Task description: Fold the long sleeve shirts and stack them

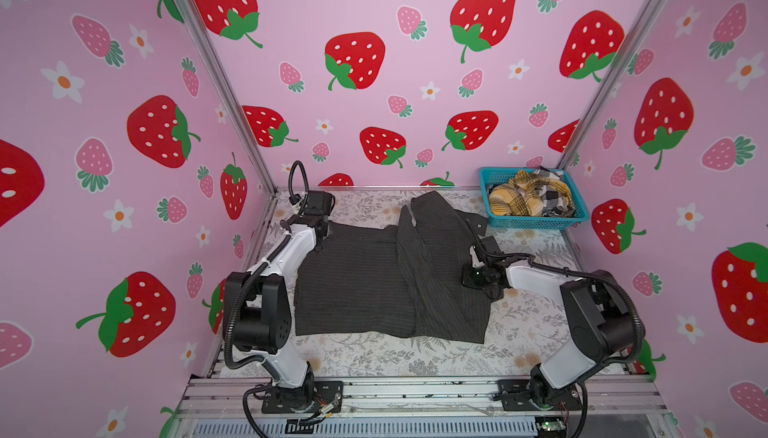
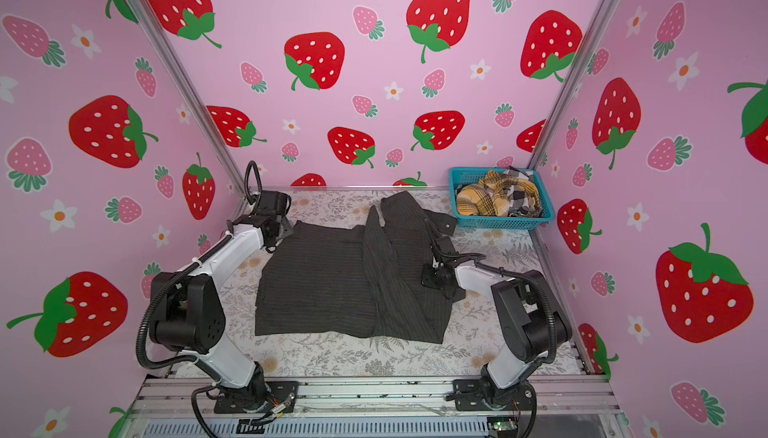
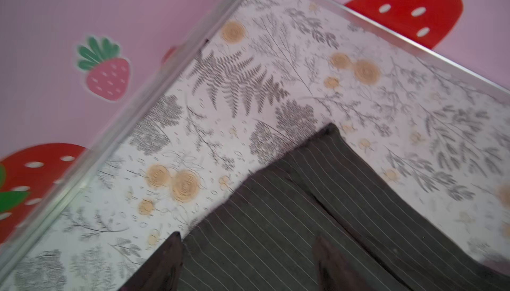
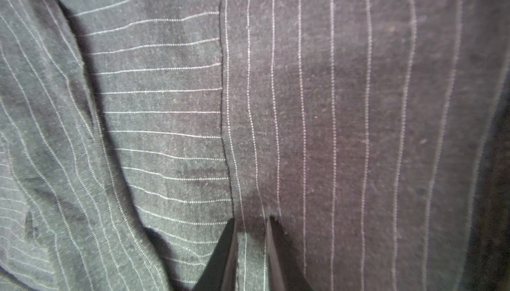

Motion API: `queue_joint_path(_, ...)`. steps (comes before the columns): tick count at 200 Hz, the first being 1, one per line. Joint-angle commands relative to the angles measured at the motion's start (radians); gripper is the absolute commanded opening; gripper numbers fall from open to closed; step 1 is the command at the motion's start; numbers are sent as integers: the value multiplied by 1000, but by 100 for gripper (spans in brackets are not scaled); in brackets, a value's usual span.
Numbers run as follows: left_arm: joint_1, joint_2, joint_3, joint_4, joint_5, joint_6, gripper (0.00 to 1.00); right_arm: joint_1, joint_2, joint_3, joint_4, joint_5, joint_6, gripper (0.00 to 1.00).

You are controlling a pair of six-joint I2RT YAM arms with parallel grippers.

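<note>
1. Right pincer (image 4: 252, 219): nearly closed, a thin ridge of the dark shirt (image 1: 365, 282) nipped between the tips (a light grip, seemingly). Release only with that cloth flat.
2. Left pincer (image 3: 248, 237): spread wide, holding nothing, poised over the shirt's far left corner. Lift straight up to avoid dragging that corner.
3. Dark shirt spread across the middle of the table (image 1: 374, 357), right side doubled over in a rumpled band. Smooth that band before folding further, edges lined up.
4. Beyond, in the far right corner: basket (image 1: 536, 222) holding the yellow plaid shirt (image 1: 519, 199) and a checked shirt (image 1: 552, 197), both crumpled. Leave clear space near the front for the stack.
</note>
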Motion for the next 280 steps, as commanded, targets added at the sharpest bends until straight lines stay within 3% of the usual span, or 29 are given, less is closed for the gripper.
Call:
queue_joint_path(1, 51, 47, -38, -41, 375, -54, 49, 7, 9, -10, -81, -9, -12, 25)
queue_joint_path(12, 54, 80, -51, -16, 433, -54, 41, 12, 17, -1, -83, -4, -18, 26)
queue_joint_path(72, 95, 304, 25, 16, 527, -127, 11, 17, 172, 102, -80, 10, -46, 24)
queue_joint_path(114, 140, 438, 225, -49, 512, -104, 7, -3, 355, 366, -204, 118, -101, 21)
queue_joint_path(134, 145, 485, 337, -89, 519, -78, 7, -30, 372, 437, -261, 164, -93, 20)
queue_joint_path(143, 146, 481, 363, -100, 530, -72, 10, -39, 356, 446, -271, 175, -92, 20)
queue_joint_path(155, 146, 437, 355, -93, 539, -73, 22, -39, 323, 453, -282, 194, -111, 27)
queue_joint_path(171, 142, 308, 249, -48, 529, -97, 44, -36, 262, 433, -277, 189, -154, 42)
queue_joint_path(185, 135, 180, 138, -53, 512, -108, 56, -25, 187, 396, -272, 181, -192, 51)
queue_joint_path(221, 134, -132, -177, -153, 485, -124, 64, 11, 4, 265, -280, 121, -237, 68)
queue_joint_path(250, 138, -355, -383, -240, 495, -126, 75, 14, -95, 145, -265, 38, -236, 70)
queue_joint_path(280, 165, -479, -486, -319, 499, -127, 78, 19, -98, 82, -259, 41, -230, 65)
